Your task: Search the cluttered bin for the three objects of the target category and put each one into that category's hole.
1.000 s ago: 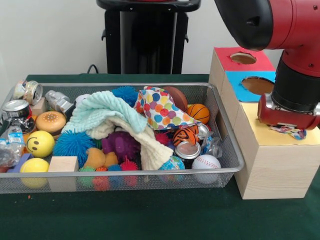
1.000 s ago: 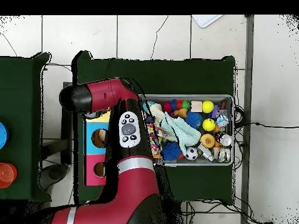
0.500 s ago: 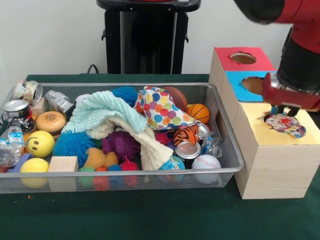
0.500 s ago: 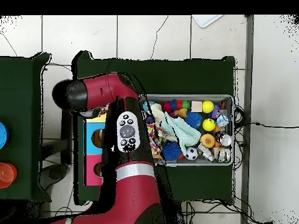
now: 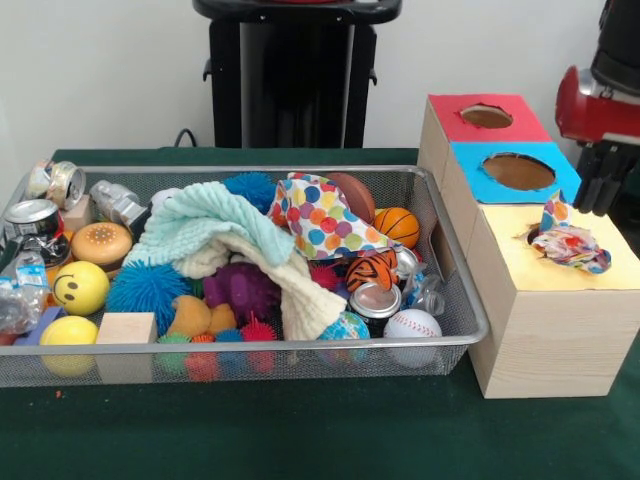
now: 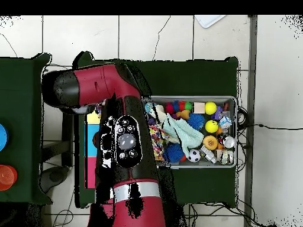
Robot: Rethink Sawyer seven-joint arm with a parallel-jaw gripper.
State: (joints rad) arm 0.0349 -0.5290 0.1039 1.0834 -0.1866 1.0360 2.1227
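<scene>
Cloth with a bright patterned print sits crumpled in the hole of the yellow-topped box, part of it poking up above the rim and some spilling onto the yellow surface. From where I stand, the gripper hangs just above and behind it, at the right edge, its dark fingers pointing down and empty; they look slightly parted and touch nothing. Behind the yellow section come the blue-topped section and the red-topped section, each with its own round hole.

To the left of the boxes lies the wire bin on the green table, heaped full. A polka-dot cloth lies near its middle, a pale mint knitted cloth drapes beside it, and a cream cloth runs down toward the front wall. Around them sit a small basketball, a baseball, a yellow smiley ball, a blue spiky ball, a wooden block and crushed cans.

From overhead, the red arm covers the boxes only partly.
</scene>
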